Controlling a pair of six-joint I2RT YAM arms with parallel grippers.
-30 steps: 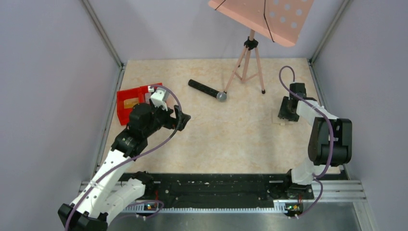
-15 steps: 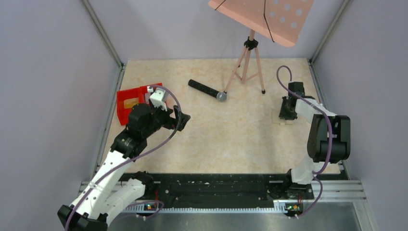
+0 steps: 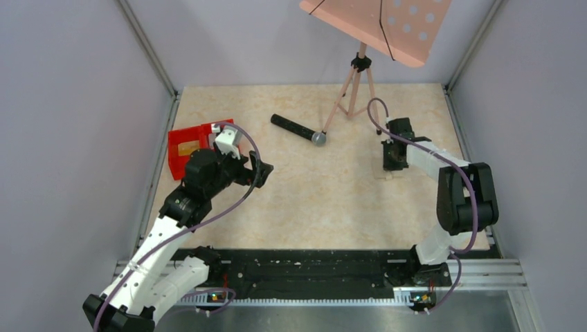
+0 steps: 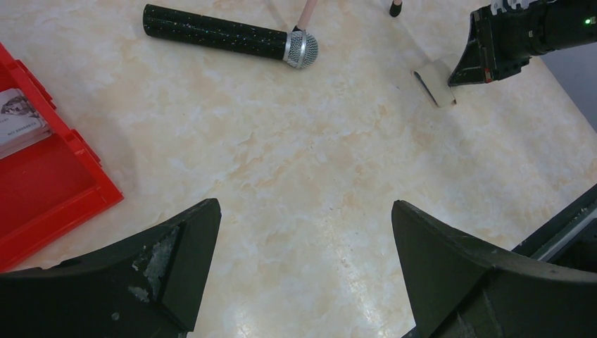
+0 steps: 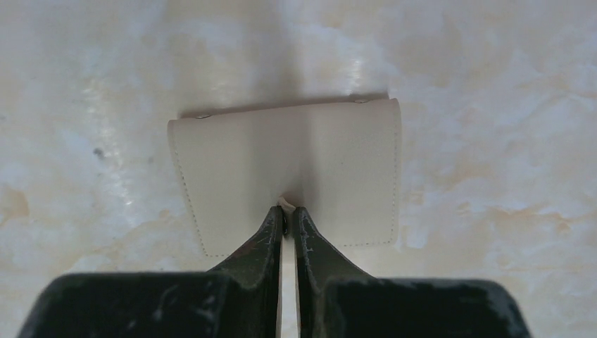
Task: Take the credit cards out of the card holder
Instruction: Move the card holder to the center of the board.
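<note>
The red two-compartment tray [image 3: 176, 164] sits at the left edge of the marbled table [image 3: 325, 200], with a yellowish flat piece [image 3: 185, 149] lying inside it. Just right of the tray, the left gripper [image 4: 303, 215] hangs above bare tabletop with its jaws spread wide and nothing between them. Further back, a black microphone [image 3: 298, 128] lies on its side, its silver head beside the foot of a pink music stand [image 3: 387, 24] on a tripod. On the right, the pale cream card holder [image 5: 288, 165] lies flat and folded on the table. The right gripper [image 5: 288, 211] is on its top face with the jaws pressed almost together. A pale sliver shows between the tips, and whether it is pinched cannot be told.
</note>
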